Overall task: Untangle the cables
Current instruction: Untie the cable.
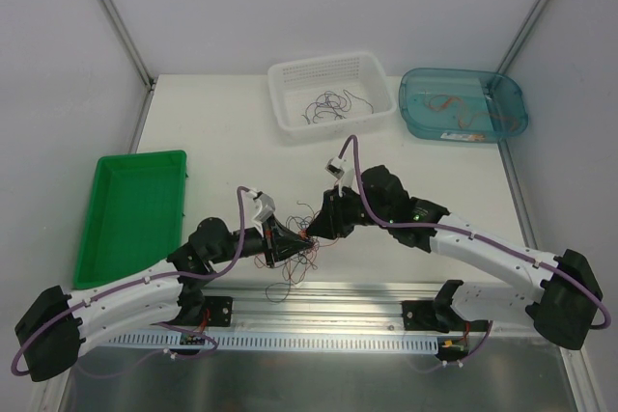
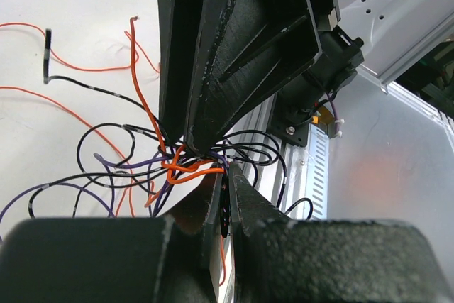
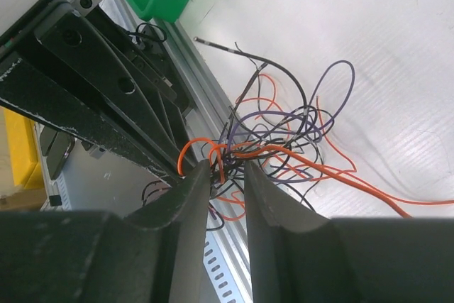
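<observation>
Left and right arms meet over the cables (image 1: 301, 256), a loose knot of hair-thin, curly strands in orange, black and purple. It is held up above the matte white table (image 1: 222, 132), just beyond the ribbed aluminium rail (image 1: 319, 301) along the near edge.

Left gripper (image 2: 225, 175): I see its rough black fingers drawn almost together, leaving only a slit, with an orange strand running down through it.

Right gripper (image 3: 227, 168): its curved fingers stand a little apart. Orange and dark strands cross the gap at the tips, and I cannot tell whether any is pinched. The two tips sit just beside each other, nearly nose to nose in the knot.

Single strands loop out to the left and far side and hang in the air above the table.

Surroundings:
- The perforated white basket (image 1: 379, 94), holding a few dark strands, is at the far edge.
- The translucent teal tub (image 1: 410, 113), with orange strands inside, is at the far right.
- The glossy green tray (image 1: 140, 157) lies to the left.

All three are well apart from the knot, with white table surface between.
</observation>
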You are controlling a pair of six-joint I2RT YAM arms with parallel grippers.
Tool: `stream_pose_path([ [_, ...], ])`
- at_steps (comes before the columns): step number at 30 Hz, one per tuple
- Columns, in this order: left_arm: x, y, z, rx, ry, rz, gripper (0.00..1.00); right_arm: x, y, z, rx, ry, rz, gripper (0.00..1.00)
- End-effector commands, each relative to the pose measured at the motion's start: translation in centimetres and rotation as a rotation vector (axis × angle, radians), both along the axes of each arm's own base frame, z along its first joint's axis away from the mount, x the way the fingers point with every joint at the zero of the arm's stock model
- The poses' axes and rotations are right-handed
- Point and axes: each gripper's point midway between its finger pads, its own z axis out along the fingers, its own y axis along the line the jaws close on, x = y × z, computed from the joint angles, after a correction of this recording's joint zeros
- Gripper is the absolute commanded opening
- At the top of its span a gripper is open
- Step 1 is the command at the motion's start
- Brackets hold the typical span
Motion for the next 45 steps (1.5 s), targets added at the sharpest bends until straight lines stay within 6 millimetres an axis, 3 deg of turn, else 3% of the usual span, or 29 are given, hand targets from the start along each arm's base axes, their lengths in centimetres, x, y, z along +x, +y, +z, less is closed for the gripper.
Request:
stream_pose_path([
  [1,-0.1,-0.4,4.9,-0.118,-0.143,-0.03,0.01,-0.7,0.6,1.3,0.05,0.006,0.052,0.28],
  [11,1.1,-0.3,4.9,-0.101,-0.198,0.024,0.0,-2.6,2.1,2.6,0.118,0.053,0.175,0.22],
  [15,1.5,-0.2,5.1,-0.099,-0.214,0.046,0.0,-2.5,1.9,2.6,0.108,0.037,0.164,0.01],
  [16,1.5,-0.2,5.0,-0.097,-0.211,0.046,0.0,-2.5,1.7,2.7,0.109,0.027,0.16,0.01],
  [20,1.7,-0.1,3.9,-0.084,-0.169,0.063,0.0,-1.7,0.5,3.0,0.066,-0.042,0.11,0.01],
  [22,1.9,0.1,3.2,-0.076,-0.114,0.087,0.0,-0.2,-0.4,3.5,0.048,-0.096,0.033,0.01],
  [27,3.0,0.9,1.4,-0.051,0.063,0.193,0.04,2.4,-3.9,7.8,0.075,-0.272,-0.131,0.01],
  [31,3.8,1.4,1.2,-0.084,0.157,0.268,0.08,2.6,-4.8,10.1,0.105,-0.345,-0.153,0.01],
  [37,4.4,1.3,1.4,-0.068,0.214,0.301,0.12,2.2,-4.8,10.6,0.139,-0.347,-0.145,0.01],
  [38,4.3,1.4,0.4,-0.023,0.233,0.306,0.14,2.2,-4.8,10.5,0.138,-0.344,-0.145,0.01],
  [40,4.0,1.3,1.0,-0.002,0.201,0.282,0.35,2.3,-4.7,9.9,0.109,-0.344,-0.131,0.01],
  [42,3.5,1.3,2.5,-0.006,0.141,0.243,0.66,2.2,-4.8,8.7,0.043,-0.337,-0.101,0.01],
  [45,2.8,1.4,4.7,0.011,0.086,0.205,0.83,2.2,-4.8,6.4,-0.022,-0.317,-0.076,0.01],
])
